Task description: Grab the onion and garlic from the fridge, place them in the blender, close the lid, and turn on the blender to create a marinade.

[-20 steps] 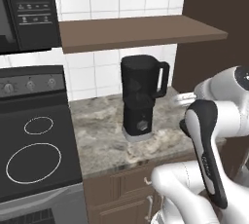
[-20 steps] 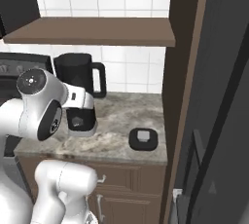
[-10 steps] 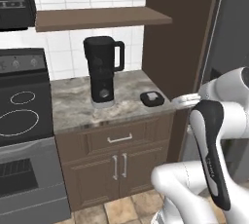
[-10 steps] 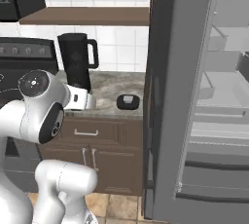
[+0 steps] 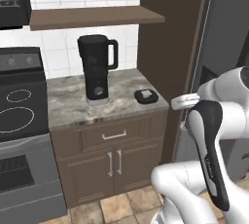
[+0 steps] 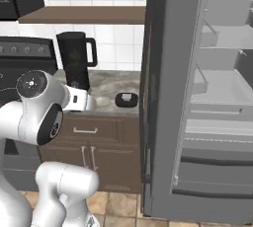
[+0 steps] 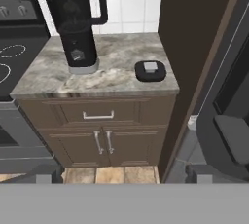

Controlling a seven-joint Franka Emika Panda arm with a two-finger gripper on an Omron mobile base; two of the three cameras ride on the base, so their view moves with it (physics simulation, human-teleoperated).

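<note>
A kitchen: stove point(image 5: 19, 111), marble counter point(image 5: 121, 102), open fridge point(image 6: 207, 97).

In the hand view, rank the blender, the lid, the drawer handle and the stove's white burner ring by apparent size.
1. blender, largest though cropped at the top.
2. lid and drawer handle: roughly alike, so unranked.
3. burner ring: close to those two and farther away, so its last place is unsure.
</note>
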